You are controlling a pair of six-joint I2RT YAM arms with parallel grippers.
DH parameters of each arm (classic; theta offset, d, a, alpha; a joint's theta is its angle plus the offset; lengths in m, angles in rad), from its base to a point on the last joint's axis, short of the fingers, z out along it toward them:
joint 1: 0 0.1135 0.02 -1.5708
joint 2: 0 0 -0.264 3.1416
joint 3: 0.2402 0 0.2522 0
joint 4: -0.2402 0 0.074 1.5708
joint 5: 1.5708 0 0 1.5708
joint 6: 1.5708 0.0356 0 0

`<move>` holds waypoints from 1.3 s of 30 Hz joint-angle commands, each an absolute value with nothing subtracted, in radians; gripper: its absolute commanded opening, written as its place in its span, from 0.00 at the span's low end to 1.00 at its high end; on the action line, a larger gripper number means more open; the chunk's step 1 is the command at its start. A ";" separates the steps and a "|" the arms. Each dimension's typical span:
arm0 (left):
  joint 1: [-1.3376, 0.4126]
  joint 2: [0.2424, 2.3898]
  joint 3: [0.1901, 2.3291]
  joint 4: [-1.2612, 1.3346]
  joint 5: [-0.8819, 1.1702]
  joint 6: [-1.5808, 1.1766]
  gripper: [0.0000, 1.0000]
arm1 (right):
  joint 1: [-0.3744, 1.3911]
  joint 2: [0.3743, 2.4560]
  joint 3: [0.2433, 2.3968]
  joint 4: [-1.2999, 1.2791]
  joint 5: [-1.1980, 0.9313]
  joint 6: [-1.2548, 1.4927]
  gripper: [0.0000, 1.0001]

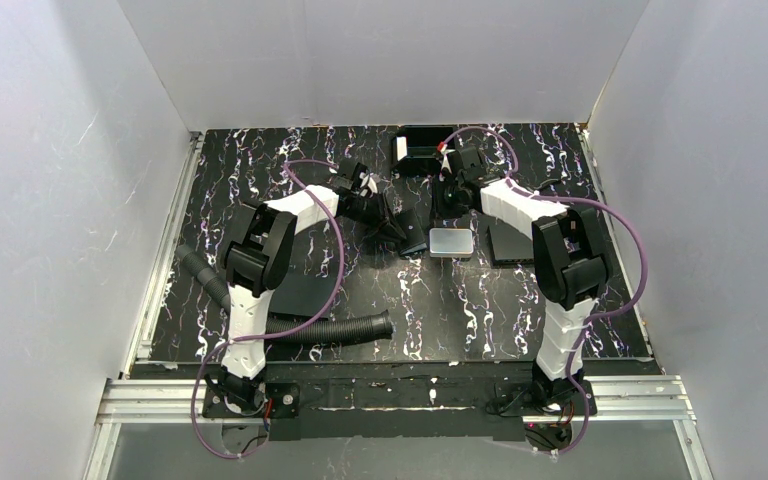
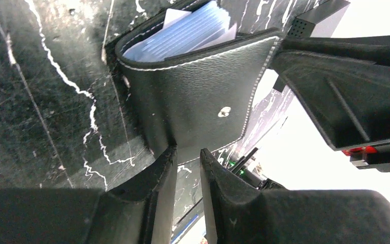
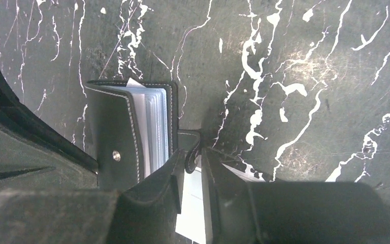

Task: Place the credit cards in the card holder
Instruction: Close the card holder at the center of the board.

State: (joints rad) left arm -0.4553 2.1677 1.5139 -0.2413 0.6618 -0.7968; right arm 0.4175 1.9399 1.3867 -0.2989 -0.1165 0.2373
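Observation:
The black card holder [image 1: 412,215] stands open on the mat between my two grippers. In the left wrist view its front cover with a snap [image 2: 203,96] faces me, and pale cards or sleeves [image 2: 183,35] stick out of its top. My left gripper [image 2: 188,152] is partly open at the cover's lower edge. My right gripper [image 3: 193,157] is closing on the holder's closing tab [image 3: 190,145]. The pale stack [image 3: 155,127] shows inside the holder [image 3: 111,132]. A whitish flat piece [image 3: 192,203] shows beneath my right fingers; I cannot tell if it is a card.
A silver-grey rounded case [image 1: 450,242] lies just to the right of the holder. A flat black pad [image 1: 515,240] lies to its right and another [image 1: 300,292] by the left arm. A black box [image 1: 422,150] stands at the back. A corrugated hose [image 1: 330,328] crosses the front left.

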 commanded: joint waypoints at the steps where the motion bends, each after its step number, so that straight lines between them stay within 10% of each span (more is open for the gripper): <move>1: -0.454 2.158 1.550 -0.320 0.633 -0.776 0.26 | 0.421 1.968 1.445 -0.319 -0.097 0.218 0.24; 13: -0.484 2.238 1.663 -0.448 0.601 -0.744 0.45 | 0.425 1.963 1.459 -0.321 -0.136 0.228 0.02; 39: -0.505 2.327 1.738 -0.594 0.451 -0.659 0.48 | 0.425 1.895 1.313 -0.084 -0.469 0.390 0.01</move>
